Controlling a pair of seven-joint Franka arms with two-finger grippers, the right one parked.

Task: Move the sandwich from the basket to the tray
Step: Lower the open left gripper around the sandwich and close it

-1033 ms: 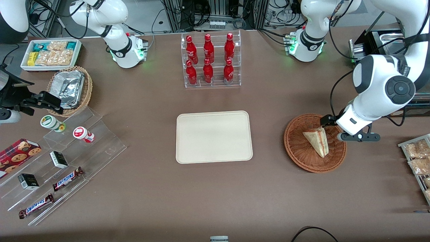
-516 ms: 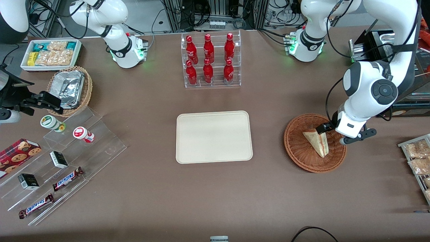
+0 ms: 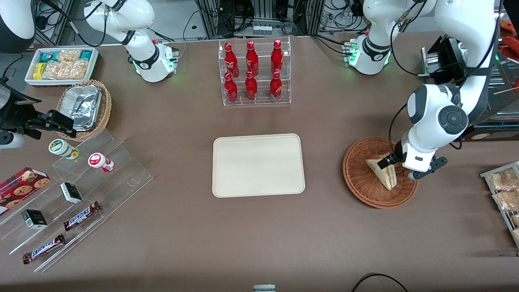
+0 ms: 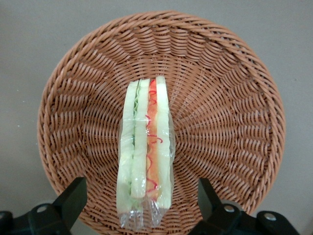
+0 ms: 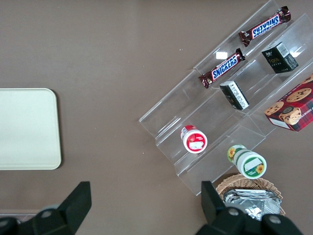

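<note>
1. Compared with the earlier front pictures, the tool (image 3: 390, 160) has been lowered and is still placed over the basket (image 3: 359, 178), directly above the wide end of the sandwich (image 3: 383, 172). The arm's elbow has been drawn in toward the middle of the counter (image 3: 182, 121) as well.
2. The sandwich, basket and tray (image 3: 258, 165) are seen where they lay before; nothing else on the counter has been shifted.
3. In the left wrist view the tool (image 4: 142, 200) is shown spread wide, with one finger (image 4: 73, 198) at each long flank of the sandwich (image 4: 145, 156); clear gaps are left on both flanks and no contact is seen. Nothing is gripped.
4. The sandwich is found lying inside the basket (image 4: 230, 98), wrapped in clear film, its layered cut edge turned up, roughly at the bowl's centre and well inside the woven rim all round.
5. The tray lies flat and bare at mid-counter, well apart from the basket, toward the parked arm's end. A strip of bare brown counter is left between the tray's rounded edge and the basket's rim.
6. The rack of red bottles (image 3: 254, 72) is set farther from the front camera than the tray, apart from that strip.
</note>
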